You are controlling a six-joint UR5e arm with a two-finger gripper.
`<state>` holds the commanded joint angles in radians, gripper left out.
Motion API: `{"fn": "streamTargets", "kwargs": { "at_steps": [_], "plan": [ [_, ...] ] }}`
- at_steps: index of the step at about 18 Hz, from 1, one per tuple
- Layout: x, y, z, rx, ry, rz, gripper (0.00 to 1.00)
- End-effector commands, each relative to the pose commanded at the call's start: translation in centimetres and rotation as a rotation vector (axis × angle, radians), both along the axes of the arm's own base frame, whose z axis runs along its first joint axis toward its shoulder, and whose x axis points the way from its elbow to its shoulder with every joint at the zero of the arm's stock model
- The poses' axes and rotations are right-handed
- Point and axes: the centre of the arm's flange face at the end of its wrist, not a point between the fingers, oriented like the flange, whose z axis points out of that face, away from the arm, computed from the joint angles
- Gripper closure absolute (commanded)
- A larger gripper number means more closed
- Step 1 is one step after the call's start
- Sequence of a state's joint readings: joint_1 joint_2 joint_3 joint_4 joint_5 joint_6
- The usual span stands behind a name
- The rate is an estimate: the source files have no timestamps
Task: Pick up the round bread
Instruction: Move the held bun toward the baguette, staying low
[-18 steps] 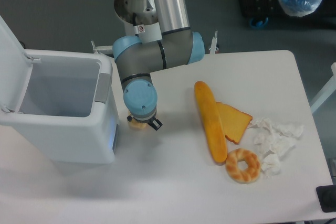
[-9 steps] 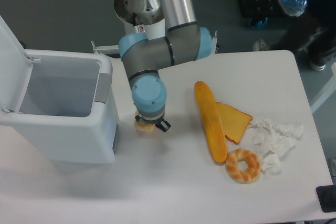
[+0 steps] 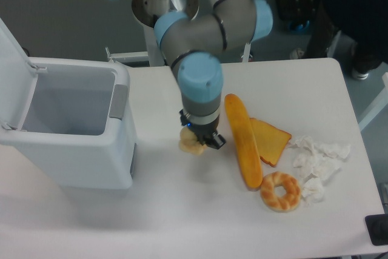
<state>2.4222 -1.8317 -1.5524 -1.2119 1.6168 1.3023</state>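
Well, the small pale-yellow round bread [image 3: 190, 142] sits under my black two-finger gripper [image 3: 200, 136], between the white open-lidded bin [image 3: 73, 125] and the long orange baguette [image 3: 243, 141]. My fingers seem clamped on it, and it has left the white table [image 3: 182, 210]. I judge the grasp done, the lift confirmed.

Counted on or above the table [image 3: 182, 210]: one round bread [image 3: 190, 143], one baguette [image 3: 242, 139], one bagel [image 3: 280, 191], one toast slice [image 3: 271, 140], one open bin [image 3: 66, 125], one heap of crumpled tissue [image 3: 318, 162].
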Motion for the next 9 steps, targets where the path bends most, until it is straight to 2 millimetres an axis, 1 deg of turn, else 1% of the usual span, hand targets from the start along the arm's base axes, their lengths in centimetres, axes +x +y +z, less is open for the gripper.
{"fn": "streamTargets", "kwargs": {
  "at_steps": [3,4,5,7,9],
  "plan": [
    [1.0,-1.0,3.2,0.032,0.04,-0.012,0.96],
    [1.4,-1.3,4.3,0.039,0.056,-0.059,0.97],
    [1.6,-1.4,4.8,0.039,0.065,-0.083,0.97],
    [2.0,-1.7,5.4,0.037,0.064,-0.103,0.97],
    [2.1,-1.7,5.4,0.044,0.054,-0.107,0.97]
  ]
}}
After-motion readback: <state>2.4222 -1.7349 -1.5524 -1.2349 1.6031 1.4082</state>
